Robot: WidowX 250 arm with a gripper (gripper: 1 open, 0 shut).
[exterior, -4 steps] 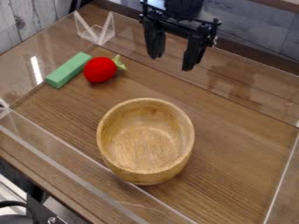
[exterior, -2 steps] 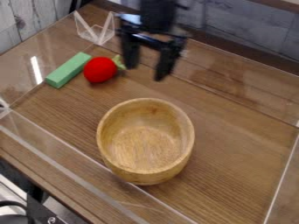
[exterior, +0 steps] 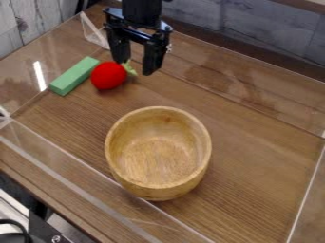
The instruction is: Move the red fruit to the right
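Since the earlier frames, the arm has swept leftward across the back of the table, from a spot above and to the right of the wooden bowl [exterior: 159,152] to a place just right of and behind the red fruit [exterior: 110,76], while the fruit, the bowl and the green block [exterior: 74,75] have kept their places. From the single camera view, the gripper [exterior: 136,61] hangs from the top edge with its dark fingers [exterior: 154,55] pointing straight down and spread wide apart, pinching nothing; the left finger ends just above the upper right edge of the fruit, and whether it touches cannot be told. The red fruit lies on the wooden table [exterior: 254,123] at the left rear, its left side just beside the right end of the flat green block, well apart from the bowl nearer the camera. It looks rounded, with no clear long axis; its green leafy top shows at the upper right, partly hidden behind the finger. Clear plastic walls [exterior: 76,190] rim the table.
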